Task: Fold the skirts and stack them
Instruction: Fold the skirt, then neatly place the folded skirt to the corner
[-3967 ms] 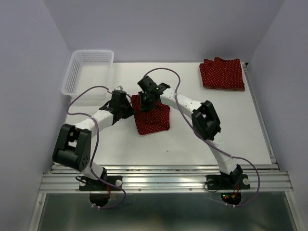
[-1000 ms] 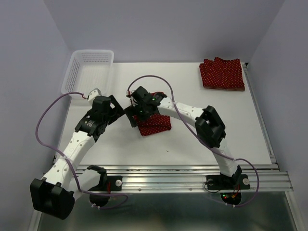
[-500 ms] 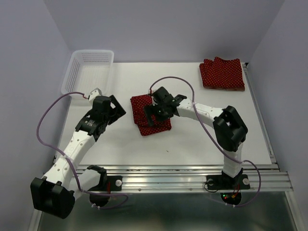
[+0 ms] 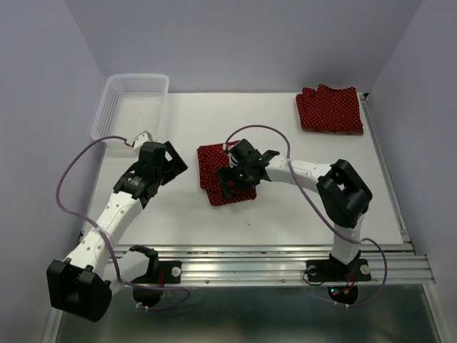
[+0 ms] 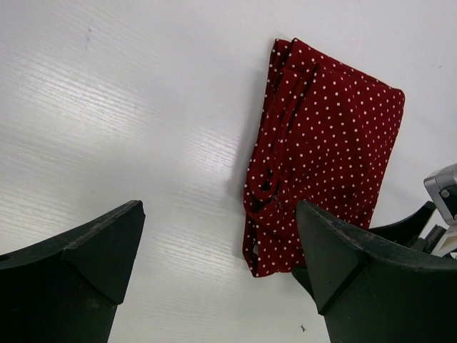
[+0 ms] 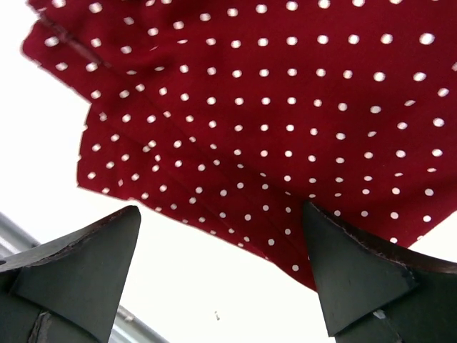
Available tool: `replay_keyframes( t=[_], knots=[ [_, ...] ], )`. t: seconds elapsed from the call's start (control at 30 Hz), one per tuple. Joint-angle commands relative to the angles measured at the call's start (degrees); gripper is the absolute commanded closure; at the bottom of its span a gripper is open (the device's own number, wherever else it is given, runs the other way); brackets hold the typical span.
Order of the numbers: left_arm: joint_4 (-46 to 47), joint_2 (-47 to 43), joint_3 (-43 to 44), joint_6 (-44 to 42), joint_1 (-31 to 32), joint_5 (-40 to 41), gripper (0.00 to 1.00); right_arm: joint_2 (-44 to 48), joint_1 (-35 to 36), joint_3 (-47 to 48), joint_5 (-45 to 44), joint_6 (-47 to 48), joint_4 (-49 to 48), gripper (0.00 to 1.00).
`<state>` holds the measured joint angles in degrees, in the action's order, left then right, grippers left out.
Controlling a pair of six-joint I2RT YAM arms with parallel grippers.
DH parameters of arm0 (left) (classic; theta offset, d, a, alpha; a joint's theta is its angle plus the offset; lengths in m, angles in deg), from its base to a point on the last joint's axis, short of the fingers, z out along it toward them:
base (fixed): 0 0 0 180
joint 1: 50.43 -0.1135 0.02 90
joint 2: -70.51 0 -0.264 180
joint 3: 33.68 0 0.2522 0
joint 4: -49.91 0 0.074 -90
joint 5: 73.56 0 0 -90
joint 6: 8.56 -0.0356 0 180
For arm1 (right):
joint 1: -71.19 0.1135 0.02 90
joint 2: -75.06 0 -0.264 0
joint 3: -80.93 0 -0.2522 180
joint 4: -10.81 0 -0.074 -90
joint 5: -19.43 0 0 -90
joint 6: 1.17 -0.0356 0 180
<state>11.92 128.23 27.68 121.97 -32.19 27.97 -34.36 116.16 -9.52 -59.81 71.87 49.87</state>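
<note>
no readable text, labels, brands or numbers anywhere

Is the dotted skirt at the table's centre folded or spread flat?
Folded. The dotted skirt is a compact rectangle; layered edges show along one side.

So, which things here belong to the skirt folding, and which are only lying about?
Job:
- middle skirt, dark red with dots, folded, under the right arm
- skirt pile, same cloth, far right corner

Lying about:
- basket, white, far left corner
</note>
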Motion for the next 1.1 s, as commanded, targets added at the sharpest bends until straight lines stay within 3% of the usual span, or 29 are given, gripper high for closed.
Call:
replay_keyframes(
  t=[0.0,0.3,0.47,0.6,0.77,1.07],
  knots=[
    [1.6,-0.2,0.7,-0.1,-0.5,1.1,0.01,4.3,1.4,-1.3,3.2,-1.1,-0.4,0.00],
    [1.1,0.3,2.2,-0.6,-0.5,1.7,0.01,4.7,0.6,11.6,-4.1,5.0,0.8,0.00],
    [1.1,0.1,2.2,-1.2,-0.6,1.5,0.01,-1.9,-5.5,20.4,3.8,23.2,0.9,0.00],
    [0.7,-0.1,2.1,-1.4,-0.7,1.7,0.01,-10.4,-6.8,34.3,5.3,33.5,6.1,0.00],
    [0.6,-0.1,2.1,-1.2,-0.8,1.7,0.01,-17.3,-7.4,42.6,4.2,35.4,7.4,0.00],
    [0.8,0.4,1.2,-0.7,-0.9,1.4,0.01,-27.2,-11.2,51.6,9.5,26.5,4.8,0.00]
  ],
)
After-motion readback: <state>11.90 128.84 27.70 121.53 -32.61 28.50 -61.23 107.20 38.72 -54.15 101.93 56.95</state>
